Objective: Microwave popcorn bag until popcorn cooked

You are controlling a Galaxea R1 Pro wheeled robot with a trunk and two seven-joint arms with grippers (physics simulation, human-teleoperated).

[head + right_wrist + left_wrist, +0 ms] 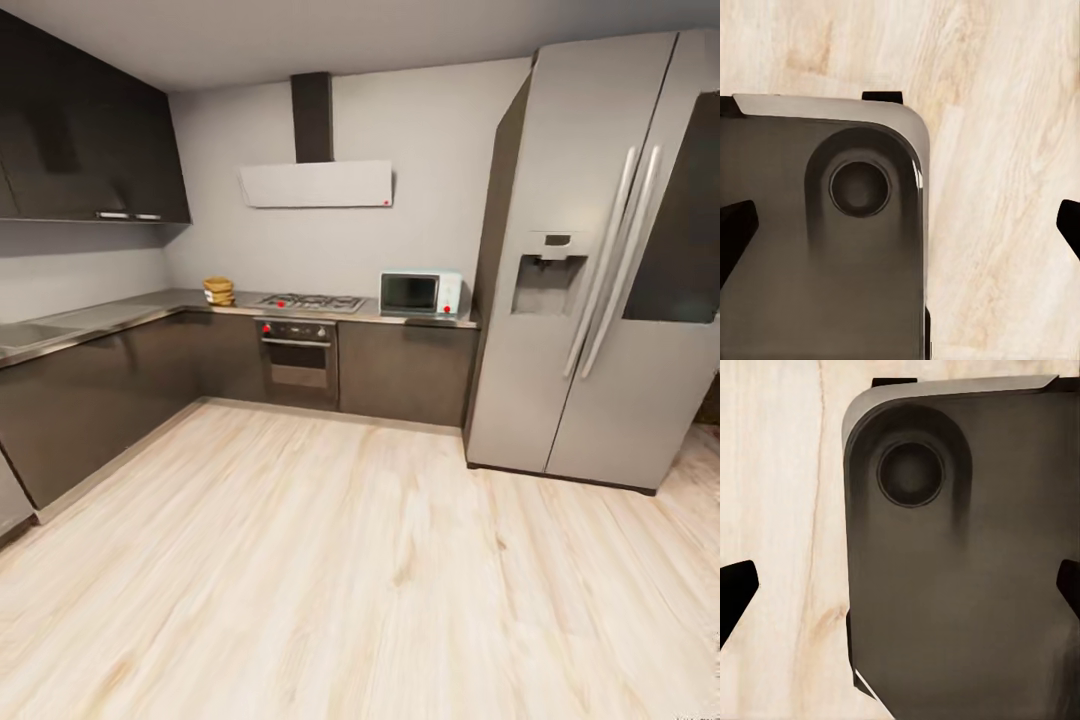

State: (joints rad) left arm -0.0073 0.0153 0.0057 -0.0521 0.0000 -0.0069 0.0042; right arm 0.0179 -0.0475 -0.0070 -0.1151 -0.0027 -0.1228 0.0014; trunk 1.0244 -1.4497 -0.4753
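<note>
Far across the room, the pale mint-blue microwave point(420, 294) stands on the grey countertop point(130, 314) beside the fridge, its dark door closed. The small tan popcorn bag point(218, 291) sits on the same counter left of the hob. No popcorn can be made out at this distance. My left gripper point(900, 592) is open, its dark fingertips point(736, 591) spread wide over my own dark base and the wooden floor. My right gripper point(900, 229) is open too, with nothing between its fingertips point(735, 231).
A steel gas hob point(312, 301) and oven point(298, 360) sit between bag and microwave. A tall grey fridge point(590, 270) stands at the right. Dark cabinets point(90, 400) run along the left wall. Wide pale wooden floor point(330, 570) lies between me and the counter.
</note>
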